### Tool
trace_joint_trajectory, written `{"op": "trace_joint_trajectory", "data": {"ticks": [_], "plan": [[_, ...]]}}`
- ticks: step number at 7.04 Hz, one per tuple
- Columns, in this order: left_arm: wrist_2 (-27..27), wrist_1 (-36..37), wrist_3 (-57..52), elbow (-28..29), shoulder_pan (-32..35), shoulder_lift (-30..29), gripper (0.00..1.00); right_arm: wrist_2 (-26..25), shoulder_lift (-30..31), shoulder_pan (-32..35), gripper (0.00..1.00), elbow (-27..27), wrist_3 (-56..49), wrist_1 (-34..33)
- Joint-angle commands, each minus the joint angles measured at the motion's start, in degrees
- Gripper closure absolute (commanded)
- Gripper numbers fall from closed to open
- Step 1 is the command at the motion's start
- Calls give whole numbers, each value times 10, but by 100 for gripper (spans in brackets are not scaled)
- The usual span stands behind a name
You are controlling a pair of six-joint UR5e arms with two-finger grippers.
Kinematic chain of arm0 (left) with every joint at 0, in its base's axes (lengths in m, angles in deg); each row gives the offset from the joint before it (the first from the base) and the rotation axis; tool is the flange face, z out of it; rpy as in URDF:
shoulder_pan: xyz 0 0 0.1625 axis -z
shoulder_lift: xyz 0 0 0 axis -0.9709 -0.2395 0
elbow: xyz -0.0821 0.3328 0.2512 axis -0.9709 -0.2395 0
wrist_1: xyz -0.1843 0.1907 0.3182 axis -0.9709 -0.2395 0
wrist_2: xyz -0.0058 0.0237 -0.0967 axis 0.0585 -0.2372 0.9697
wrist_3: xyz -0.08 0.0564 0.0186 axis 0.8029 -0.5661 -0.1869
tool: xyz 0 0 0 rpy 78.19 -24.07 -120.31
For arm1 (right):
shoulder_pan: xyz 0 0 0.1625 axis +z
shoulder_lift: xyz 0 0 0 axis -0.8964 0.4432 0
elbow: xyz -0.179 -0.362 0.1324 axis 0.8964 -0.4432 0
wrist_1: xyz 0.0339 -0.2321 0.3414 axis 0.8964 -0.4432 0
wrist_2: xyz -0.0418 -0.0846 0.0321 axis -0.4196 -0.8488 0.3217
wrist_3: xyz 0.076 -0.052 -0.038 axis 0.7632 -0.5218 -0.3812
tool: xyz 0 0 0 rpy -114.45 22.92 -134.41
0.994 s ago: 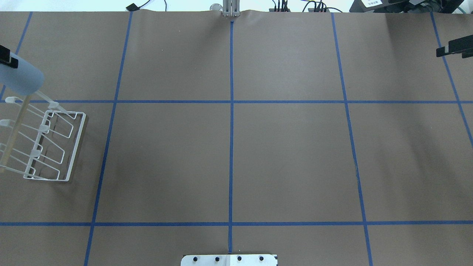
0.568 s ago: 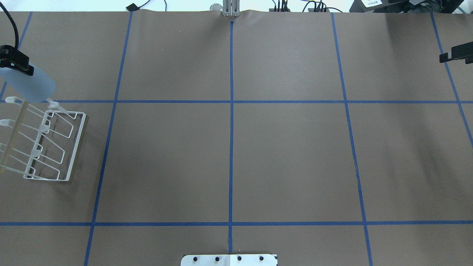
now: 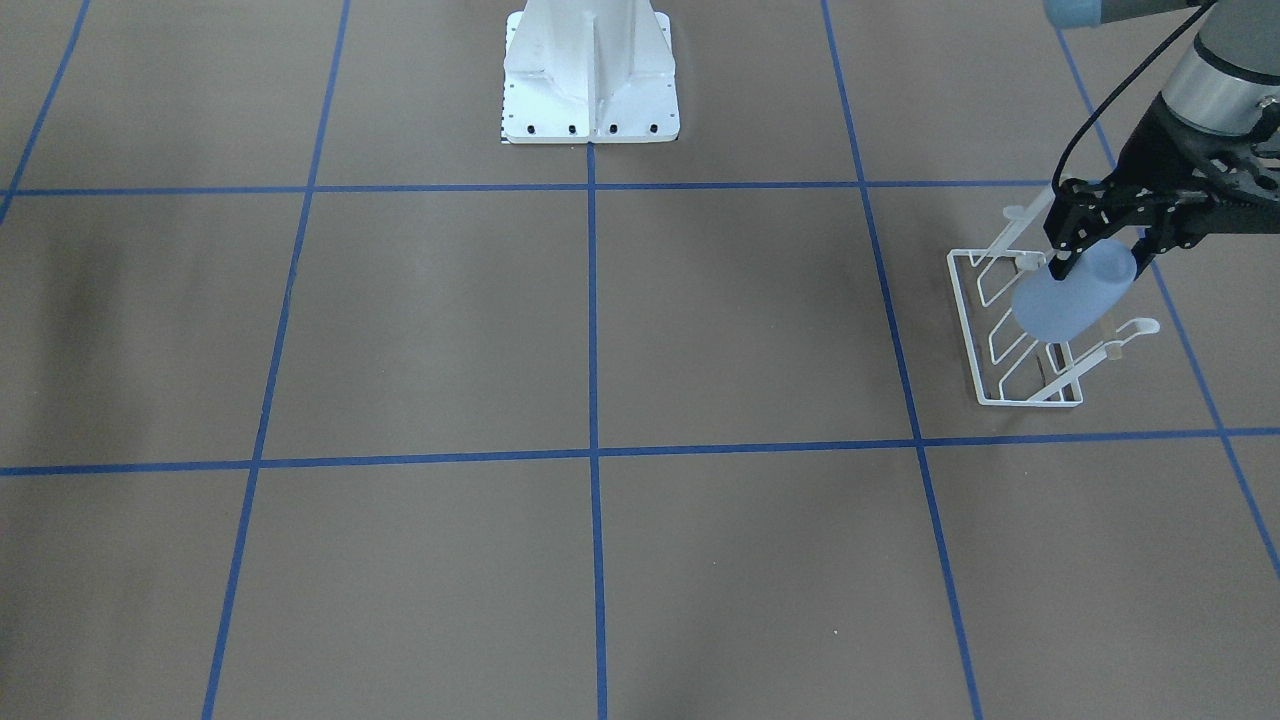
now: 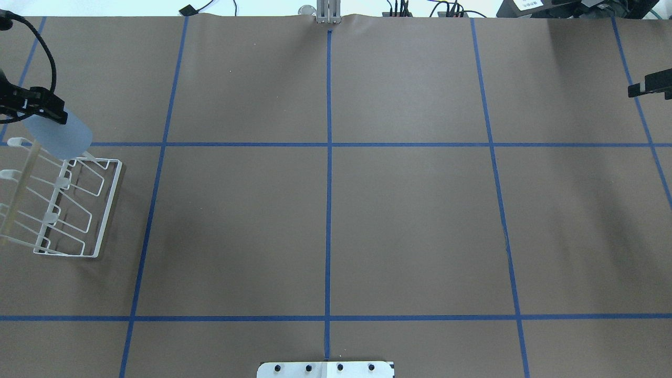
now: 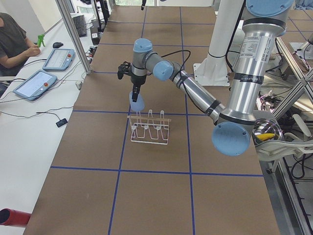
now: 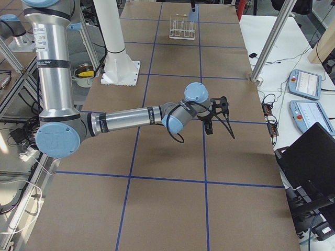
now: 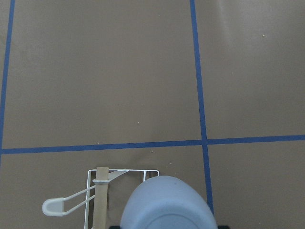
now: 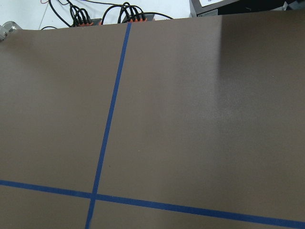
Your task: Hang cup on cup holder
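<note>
My left gripper (image 3: 1100,258) is shut on the light blue cup (image 3: 1072,292) and holds it tilted, open end down, above the far end of the white wire cup holder (image 3: 967,325). In the overhead view the rack's (image 4: 107,210) farthest prong tip shows just left of the cup. I cannot tell whether a prong is inside it. The left wrist view shows the cup's bottom (image 7: 167,205) beside the rack's wooden bar (image 7: 101,191). My right gripper (image 4: 650,85) hangs at the far right, away from both. Its jaws are not clear.
The white bolted pedestal (image 3: 590,70) stands at the robot's side of the table. Brown paper with blue tape lines (image 4: 328,210) covers the table. Cables and plugs (image 8: 109,19) lie along the far edge. An operator (image 5: 14,44) sits beyond that edge.
My left gripper has carried the cup rightward and nearer to me, from beside the rack to over its far prongs. The right gripper has drifted slightly right.
</note>
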State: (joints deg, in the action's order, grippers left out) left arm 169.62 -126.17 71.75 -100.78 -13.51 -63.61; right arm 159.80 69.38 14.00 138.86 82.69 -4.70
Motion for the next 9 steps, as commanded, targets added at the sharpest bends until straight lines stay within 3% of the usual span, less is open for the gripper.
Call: {"op": "trace_joint_trajectory", "data": {"ticks": [1, 6, 9], "plan": [[-2, -8, 1, 12, -12, 4, 100, 7, 3, -6, 0, 4, -2, -28], [3, -54, 5, 61, -18, 5, 100, 10, 14, -7, 0, 6, -10, -35], [3, -76, 5, 70, -25, 20, 100, 18, 27, -8, 0, 11, -123, -95]]}}
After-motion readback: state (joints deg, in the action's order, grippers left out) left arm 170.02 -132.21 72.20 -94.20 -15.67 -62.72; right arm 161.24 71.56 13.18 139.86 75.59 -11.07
